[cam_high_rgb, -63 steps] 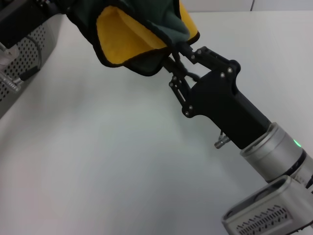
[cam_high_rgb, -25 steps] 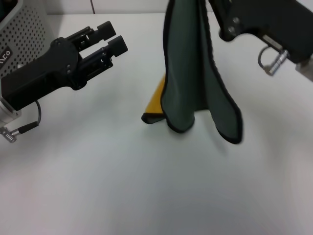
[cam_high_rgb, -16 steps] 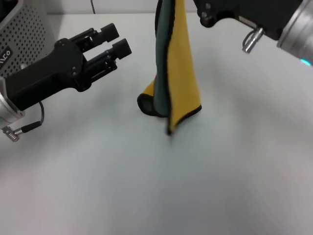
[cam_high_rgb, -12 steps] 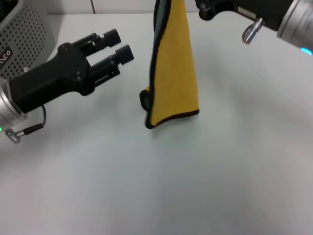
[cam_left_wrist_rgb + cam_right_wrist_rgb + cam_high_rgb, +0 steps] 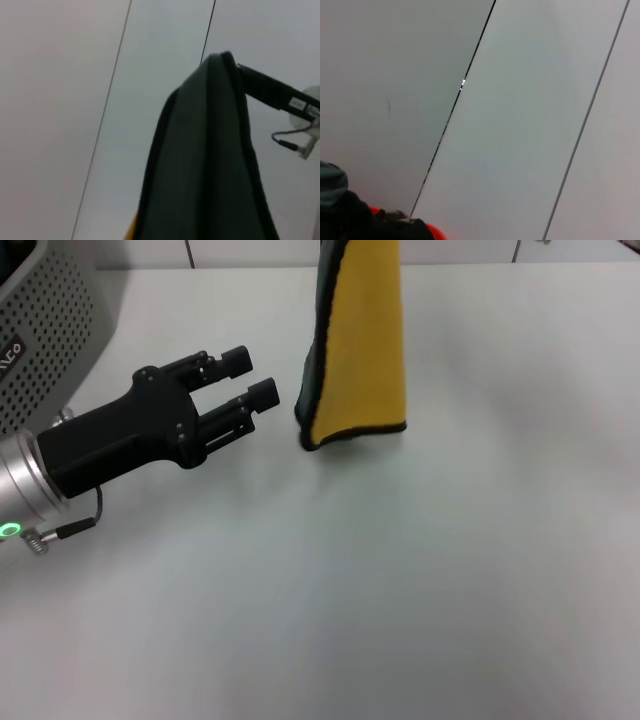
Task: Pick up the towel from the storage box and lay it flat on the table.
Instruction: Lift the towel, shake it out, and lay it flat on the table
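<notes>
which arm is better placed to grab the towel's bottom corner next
Probably left. The left gripper is open beside the hanging towel, near its lower corner above the table. The right gripper is out of the head view.

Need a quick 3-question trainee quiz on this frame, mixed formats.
1. True or false: the towel lies flat on the table.
2. Which towel side faces the head camera? A) yellow B) dark green
3. Fill in: the left tool is open, ___ the towel's lower corner.

Key: 1 false, it hangs from above the head view, lower edge close to the table. 2 A. 3 beside, not touching. The storage box sits far left.
</notes>
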Tool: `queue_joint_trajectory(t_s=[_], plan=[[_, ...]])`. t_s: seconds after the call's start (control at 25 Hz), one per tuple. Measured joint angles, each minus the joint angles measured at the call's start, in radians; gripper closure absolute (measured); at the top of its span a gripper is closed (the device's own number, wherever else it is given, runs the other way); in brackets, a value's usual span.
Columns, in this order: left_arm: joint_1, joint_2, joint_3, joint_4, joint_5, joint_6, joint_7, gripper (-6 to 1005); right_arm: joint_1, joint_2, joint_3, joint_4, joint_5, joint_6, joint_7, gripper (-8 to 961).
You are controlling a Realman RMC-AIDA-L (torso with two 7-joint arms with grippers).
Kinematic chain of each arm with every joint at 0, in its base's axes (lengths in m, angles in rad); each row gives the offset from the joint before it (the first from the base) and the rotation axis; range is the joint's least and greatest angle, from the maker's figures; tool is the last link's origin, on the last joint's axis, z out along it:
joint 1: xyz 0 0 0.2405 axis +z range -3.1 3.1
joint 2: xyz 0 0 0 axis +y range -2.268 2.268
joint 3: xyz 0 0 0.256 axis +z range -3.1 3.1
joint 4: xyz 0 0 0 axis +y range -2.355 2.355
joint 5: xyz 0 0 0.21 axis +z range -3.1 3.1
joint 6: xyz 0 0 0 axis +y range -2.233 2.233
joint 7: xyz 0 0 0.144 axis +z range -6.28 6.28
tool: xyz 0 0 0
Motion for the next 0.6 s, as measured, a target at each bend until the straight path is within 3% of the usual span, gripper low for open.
queue_joint_trajectory(t_s=[0.24,0.28,0.6], plan=[[0.001,-0.003,0.007,-0.012,0.007,0.009,0.002,451,0.017,0.006,0.024,0.007,-0.080,-0.002,0.080,951],[0.001,-0.003,0.008,-0.013,0.007,0.009,0.003,451,0.022,0.020,0.033,0.012,-0.114,-0.003,0.102,951],[-0.027,-0.003,0.030,-0.086,0.007,-0.009,0.053,452,0.067,0.053,0.039,0.064,-0.145,-0.003,0.110,951]])
